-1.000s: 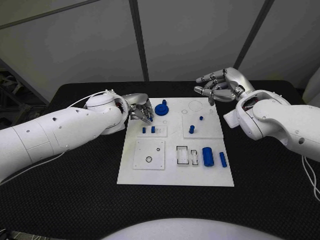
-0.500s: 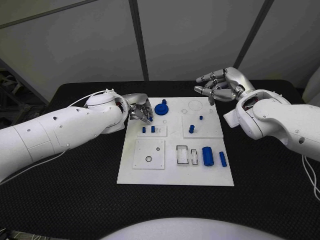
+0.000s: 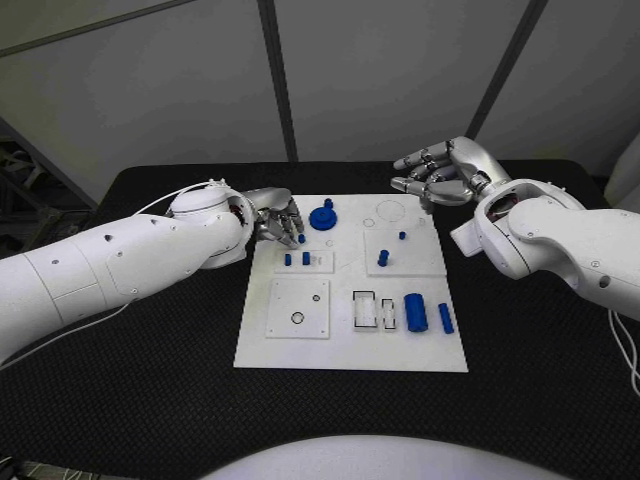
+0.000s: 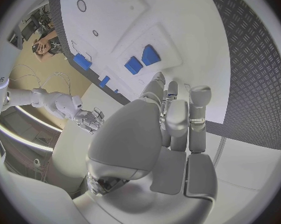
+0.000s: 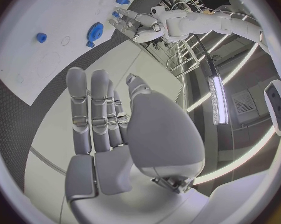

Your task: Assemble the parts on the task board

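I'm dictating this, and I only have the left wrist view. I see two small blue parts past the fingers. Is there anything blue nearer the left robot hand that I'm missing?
Observer: Yes. A blue gear with a knob sits on the task board, close beside the left robot hand, on the side toward the right arm.
Operator: Where is the right robot hand relative to the board?
Observer: The right robot hand is up by the board's far right corner.
Operator: Is it holding anything?
Observer: No. Its own wrist view shows its fingers stretched out with nothing in them.
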You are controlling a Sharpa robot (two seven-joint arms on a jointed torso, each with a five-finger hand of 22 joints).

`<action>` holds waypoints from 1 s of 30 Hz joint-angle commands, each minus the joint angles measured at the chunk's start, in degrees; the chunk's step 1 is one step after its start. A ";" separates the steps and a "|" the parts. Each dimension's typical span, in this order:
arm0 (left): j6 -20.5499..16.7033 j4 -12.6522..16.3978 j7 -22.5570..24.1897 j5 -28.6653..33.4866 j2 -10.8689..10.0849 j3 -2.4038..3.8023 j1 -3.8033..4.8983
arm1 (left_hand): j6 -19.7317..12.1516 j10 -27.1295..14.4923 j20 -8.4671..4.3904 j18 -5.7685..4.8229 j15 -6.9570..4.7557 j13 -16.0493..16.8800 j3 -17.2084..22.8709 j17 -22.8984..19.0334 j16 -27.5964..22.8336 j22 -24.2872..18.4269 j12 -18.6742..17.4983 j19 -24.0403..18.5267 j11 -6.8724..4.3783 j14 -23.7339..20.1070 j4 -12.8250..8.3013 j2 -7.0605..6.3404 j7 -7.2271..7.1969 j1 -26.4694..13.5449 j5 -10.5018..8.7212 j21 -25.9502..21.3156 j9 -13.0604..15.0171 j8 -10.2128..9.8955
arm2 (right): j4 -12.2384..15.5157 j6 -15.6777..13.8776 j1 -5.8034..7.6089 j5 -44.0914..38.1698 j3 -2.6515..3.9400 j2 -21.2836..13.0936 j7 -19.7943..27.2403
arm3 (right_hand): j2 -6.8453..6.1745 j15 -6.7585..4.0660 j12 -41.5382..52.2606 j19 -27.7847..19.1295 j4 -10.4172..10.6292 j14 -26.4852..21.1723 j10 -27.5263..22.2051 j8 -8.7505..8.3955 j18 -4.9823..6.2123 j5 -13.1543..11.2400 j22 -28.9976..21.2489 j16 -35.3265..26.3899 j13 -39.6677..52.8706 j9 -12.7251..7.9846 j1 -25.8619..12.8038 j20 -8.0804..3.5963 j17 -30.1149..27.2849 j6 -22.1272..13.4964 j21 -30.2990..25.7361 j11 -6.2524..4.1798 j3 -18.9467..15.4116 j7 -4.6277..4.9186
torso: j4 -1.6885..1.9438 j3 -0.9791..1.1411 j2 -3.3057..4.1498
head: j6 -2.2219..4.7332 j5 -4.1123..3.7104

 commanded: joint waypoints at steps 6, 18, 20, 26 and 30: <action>-2.89 0.25 -0.46 0.69 -1.42 0.08 0.09 | -0.22 -0.78 0.32 -2.71 0.28 -0.08 0.61 -0.78 -0.73 -0.53 -0.28 -0.53 0.23 -0.29 0.04 -0.69 0.26 -0.14 -0.35 -0.59 -0.27 -0.01 | -2.31 13.60 0.10 -19.40 0.03 0.09 -8.53 | 0.27 -0.38 -10.13 6.80 -1.73 4.42 0.12 1.64 -3.36 -0.27 16.48 15.21 -8.51 1.51 3.69 -0.52 12.55 6.37 17.62 0.19 3.88 -0.49 | -0.01 -0.01 0.03 | 0.45 -0.70; -16.36 1.68 16.77 37.90 -6.91 0.38 0.13 | 9.57 2.92 -0.14 -0.53 -0.28 0.16 7.10 -21.80 -16.28 -10.30 1.12 -8.29 -0.41 -6.41 -1.07 -0.89 -0.41 -0.75 -0.29 -11.94 0.51 3.04 | -3.61 21.28 0.00 -46.74 0.02 1.63 -15.00 | -1.65 0.20 -20.02 8.93 -4.25 4.62 4.68 0.06 -5.17 -1.98 27.52 27.21 -16.79 1.98 4.54 -0.01 21.31 8.81 28.80 0.49 8.00 -0.61 | 0.15 0.10 0.01 | 1.53 -4.35; -17.43 2.66 20.47 47.02 -7.95 0.34 0.13 | 9.84 3.07 -0.13 -0.56 -0.25 0.15 8.20 -25.39 -19.64 -10.80 1.02 -8.68 -0.42 -7.57 -1.06 -1.21 -0.42 -1.45 -0.33 -12.93 0.40 2.75 | -3.90 21.56 -0.07 -48.71 -0.02 1.99 -15.36 | -1.86 0.30 -20.66 8.89 -4.40 4.57 4.51 -0.05 -5.19 -2.19 27.75 27.59 -17.22 1.97 4.42 0.09 21.49 8.81 29.00 0.63 8.14 -0.54 | 0.07 -0.04 0.08 | 1.64 -4.51; -15.08 6.53 29.54 68.99 -10.80 0.10 -0.21 | 10.30 3.18 -0.06 -0.59 -0.12 0.20 11.60 -27.38 -23.40 -12.03 0.76 -9.08 -0.30 -8.17 -1.32 -2.02 -0.29 -3.18 -0.34 -15.28 0.13 1.94 | -4.57 21.86 -0.47 -51.72 -0.21 3.03 -15.76 | -2.59 0.75 -22.22 9.01 -4.82 4.49 3.62 -0.35 -5.35 -2.54 28.78 28.80 -18.38 1.76 3.95 0.43 22.17 8.07 29.99 1.12 8.31 -0.10 | 0.05 -0.04 0.05 | 1.91 -5.07; -13.49 8.57 31.94 73.74 -11.92 0.06 -0.51 | 10.36 3.13 0.02 -0.61 -0.02 0.21 12.76 -27.89 -24.44 -12.37 0.68 -9.19 -0.22 -8.41 -1.51 -2.47 -0.22 -3.92 -0.37 -16.01 0.05 1.64 | -4.93 21.87 -0.62 -52.22 -0.30 3.53 -15.67 | -2.70 0.88 -22.42 9.13 -5.00 4.46 3.42 -0.37 -5.44 -2.55 29.25 29.20 -18.73 1.67 3.85 0.57 22.37 7.74 30.46 1.31 8.42 0.10 | 0.09 -0.08 0.07 | 2.04 -5.36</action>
